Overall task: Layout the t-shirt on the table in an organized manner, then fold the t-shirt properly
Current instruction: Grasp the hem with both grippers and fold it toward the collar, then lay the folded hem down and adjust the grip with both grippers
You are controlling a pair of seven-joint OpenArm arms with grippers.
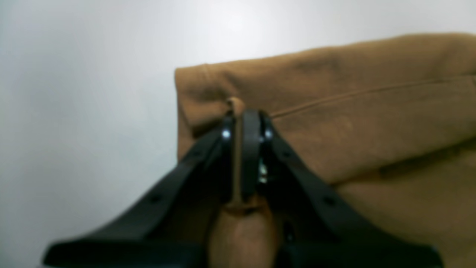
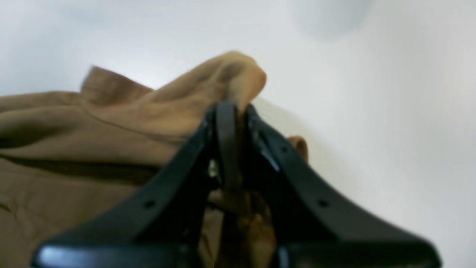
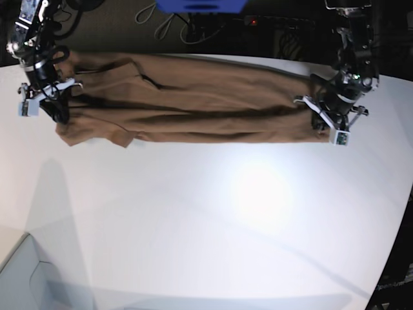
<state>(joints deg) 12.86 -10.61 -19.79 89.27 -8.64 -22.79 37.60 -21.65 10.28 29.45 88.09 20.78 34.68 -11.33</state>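
The tan-brown t-shirt [image 3: 193,103] lies stretched in a long band across the far part of the white table [image 3: 226,219]. My left gripper [image 3: 330,116], at the base view's right, is shut on the shirt's hem end; its wrist view shows the jaws [image 1: 243,128] pinching a thin fold of cloth [image 1: 334,111]. My right gripper [image 3: 57,106], at the base view's left, is shut on the shirt's other end, where a sleeve hangs; its wrist view shows the jaws [image 2: 230,119] clamped on a bunched fold [image 2: 223,78].
The table's far edge [image 3: 213,57] runs just behind the shirt, with dark floor, cables and a blue object [image 3: 200,5] beyond it. The table's curved edge [image 3: 403,213] falls away at the right. A pale box corner [image 3: 26,278] sits at the lower left.
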